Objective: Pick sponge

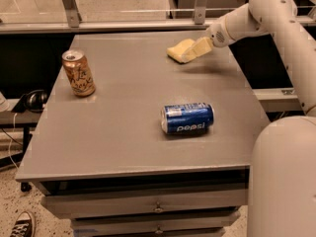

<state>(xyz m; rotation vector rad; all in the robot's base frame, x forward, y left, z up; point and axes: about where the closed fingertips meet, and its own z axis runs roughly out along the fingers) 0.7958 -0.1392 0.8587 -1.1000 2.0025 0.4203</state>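
The sponge [177, 50], a small pale yellow foam pad, lies on the grey table [128, 127] at the far right. My gripper [195, 49] reaches in from the right on the white arm [237, 23] and meets the sponge's right end, overlapping it. The sponge rests on the table, but I cannot tell whether it is held.
A blue Pepsi can [187, 118] lies on its side in the middle right of the table. An orange can [78, 73] stands upright at the left. The robot's white body [281, 177] fills the lower right. A metal rail [123, 24] runs behind the table.
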